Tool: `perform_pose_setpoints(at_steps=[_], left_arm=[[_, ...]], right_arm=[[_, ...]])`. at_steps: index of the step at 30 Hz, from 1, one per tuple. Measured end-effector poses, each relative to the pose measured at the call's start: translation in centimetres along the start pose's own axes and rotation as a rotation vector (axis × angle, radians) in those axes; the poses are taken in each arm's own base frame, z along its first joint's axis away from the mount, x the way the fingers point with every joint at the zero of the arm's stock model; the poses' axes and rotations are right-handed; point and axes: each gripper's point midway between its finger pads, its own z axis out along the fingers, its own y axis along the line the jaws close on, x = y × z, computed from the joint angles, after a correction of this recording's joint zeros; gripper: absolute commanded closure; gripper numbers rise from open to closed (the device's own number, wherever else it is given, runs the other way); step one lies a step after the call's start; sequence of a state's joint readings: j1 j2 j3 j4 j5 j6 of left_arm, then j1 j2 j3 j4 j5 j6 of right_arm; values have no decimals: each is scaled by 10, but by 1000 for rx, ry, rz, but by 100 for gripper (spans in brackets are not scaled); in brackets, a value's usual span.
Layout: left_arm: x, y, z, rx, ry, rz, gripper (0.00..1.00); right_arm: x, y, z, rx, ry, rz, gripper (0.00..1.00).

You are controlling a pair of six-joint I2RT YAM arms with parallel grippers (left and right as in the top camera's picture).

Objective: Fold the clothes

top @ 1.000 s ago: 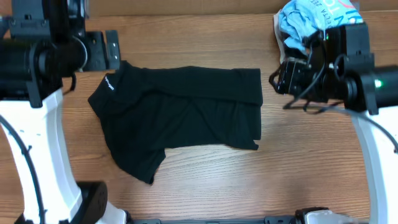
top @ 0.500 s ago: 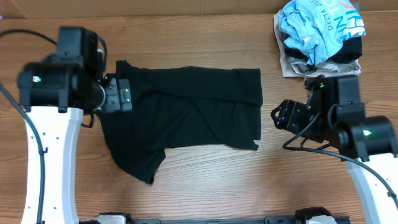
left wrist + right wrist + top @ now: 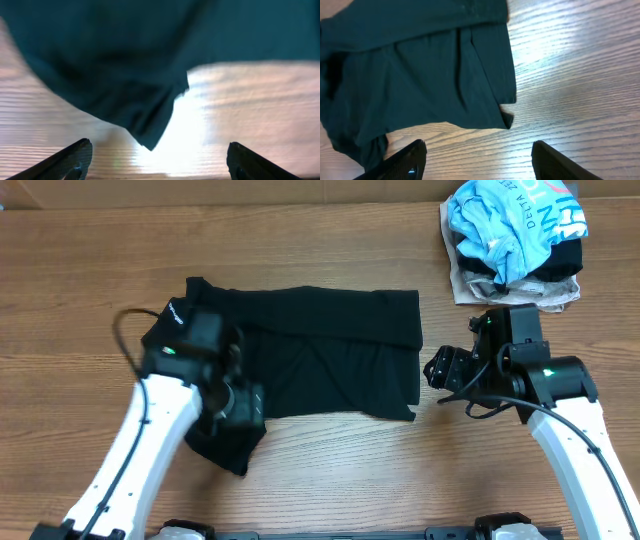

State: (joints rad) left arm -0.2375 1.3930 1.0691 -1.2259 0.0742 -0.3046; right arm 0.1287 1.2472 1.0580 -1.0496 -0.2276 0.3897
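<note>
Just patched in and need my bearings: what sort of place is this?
Probably a robotics lab bench, not a home: a wood-grain table, the left arm and right arm at one black shirt, and a pile of other garments heaped at the corner.

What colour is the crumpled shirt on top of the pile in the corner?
It's a light blue tee with white lettering; the overhead view shows it best.

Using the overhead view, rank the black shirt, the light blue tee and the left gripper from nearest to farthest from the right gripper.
1. Black shirt: its right edge lies just left of the right gripper.
2. Light blue tee: in the top-right corner, above the right gripper.
3. Left gripper: across the shirt, over its lower-left part.
</note>
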Motion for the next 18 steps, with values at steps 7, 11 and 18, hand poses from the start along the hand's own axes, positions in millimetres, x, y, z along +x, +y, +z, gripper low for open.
perform_pose_setpoints(at_steps=[7, 11, 18], left_arm=[[29, -7, 42, -33, 61, 4, 15], [45, 2, 63, -62, 98, -47, 17], [71, 17, 88, -107, 153, -153, 17]], right_arm=[[1, -5, 16, 23, 46, 13, 29], [0, -5, 18, 24, 49, 13, 29], [-2, -4, 19, 20, 41, 11, 29]])
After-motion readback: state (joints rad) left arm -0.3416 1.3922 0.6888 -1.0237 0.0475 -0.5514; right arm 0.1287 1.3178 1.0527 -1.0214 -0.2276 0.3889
